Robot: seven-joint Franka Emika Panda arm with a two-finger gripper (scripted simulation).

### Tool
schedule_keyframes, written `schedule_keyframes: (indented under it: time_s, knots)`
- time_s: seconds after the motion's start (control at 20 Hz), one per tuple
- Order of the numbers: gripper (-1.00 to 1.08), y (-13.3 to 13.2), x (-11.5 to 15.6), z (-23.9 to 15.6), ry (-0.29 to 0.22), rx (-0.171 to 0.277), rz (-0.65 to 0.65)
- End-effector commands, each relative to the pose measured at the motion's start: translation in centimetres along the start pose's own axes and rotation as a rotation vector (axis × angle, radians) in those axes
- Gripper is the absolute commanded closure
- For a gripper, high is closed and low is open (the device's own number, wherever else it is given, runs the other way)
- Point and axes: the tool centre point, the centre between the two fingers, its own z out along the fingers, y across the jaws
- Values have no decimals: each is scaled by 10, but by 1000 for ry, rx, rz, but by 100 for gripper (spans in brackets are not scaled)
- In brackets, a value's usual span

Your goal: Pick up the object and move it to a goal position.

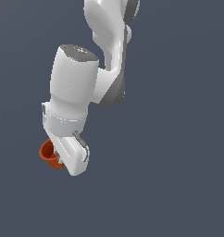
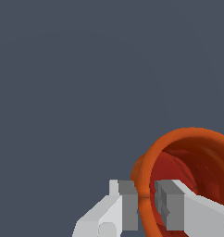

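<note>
The orange-red cup (image 1: pixel 47 153) shows at the exterior view's lower left, half hidden behind the white hand of my arm. In the wrist view the cup (image 2: pixel 188 157) fills the corner, its rim and darker red inside facing the camera. My gripper (image 2: pixel 146 203) is shut on the cup's wall: one grey pad (image 2: pixel 127 206) sits on the outside and the other pad (image 2: pixel 171 208) inside the rim. In the exterior view the gripper (image 1: pixel 56 159) is mostly hidden by the hand. No surface shows under the cup.
Only a plain dark blue-grey background shows in both views. The arm's white links (image 1: pixel 104 41) rise toward the exterior view's top. No goal marker is visible.
</note>
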Motion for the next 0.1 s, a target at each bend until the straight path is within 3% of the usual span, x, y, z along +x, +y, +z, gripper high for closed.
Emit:
schedule_keyframes:
  time_s: [0.0, 0.05]
  knots:
    - [108, -1, 3, -1, 1, 1, 0]
    - [108, -1, 3, -1, 1, 1, 0]
